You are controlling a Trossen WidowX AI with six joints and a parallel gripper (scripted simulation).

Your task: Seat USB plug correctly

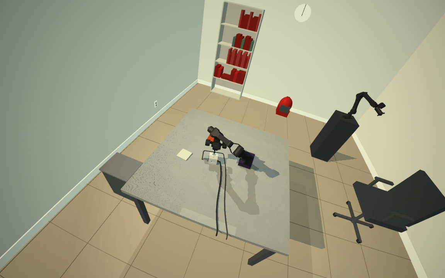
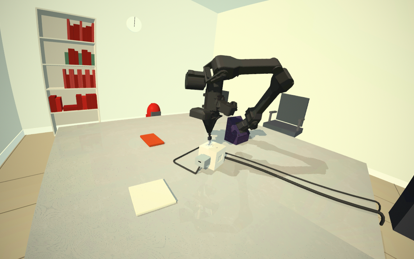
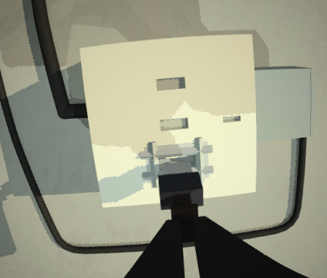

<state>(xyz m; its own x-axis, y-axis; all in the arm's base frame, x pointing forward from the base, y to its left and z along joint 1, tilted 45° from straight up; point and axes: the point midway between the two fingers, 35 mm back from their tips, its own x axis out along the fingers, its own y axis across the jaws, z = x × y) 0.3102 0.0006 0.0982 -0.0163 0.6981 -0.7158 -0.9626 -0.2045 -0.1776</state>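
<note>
The white power cube (image 1: 212,160) (image 2: 217,158) (image 3: 125,85) stands on the table, its top facing up. The USB plug (image 2: 209,138) (image 3: 180,190) is upright, black body above a grey metal end. It stands raised at the socket (image 3: 176,148) near one edge of the cube's top. Part of the socket's opening shows beside the metal end in the wrist view. Whether the metal tip is still inside is hard to tell. My gripper (image 1: 214,148) (image 2: 209,132) (image 3: 187,230) points down from above, shut on the plug's narrow black upper part. Which way round the plug faces is not clear.
A grey block (image 2: 202,161) (image 3: 283,104) sticks out from the cube's side. Black cables (image 1: 218,197) (image 2: 279,175) (image 3: 48,58) loop round the cube and run off the table edge. A cream pad (image 1: 184,154) (image 2: 152,197) and an orange pad (image 2: 151,139) lie on the table.
</note>
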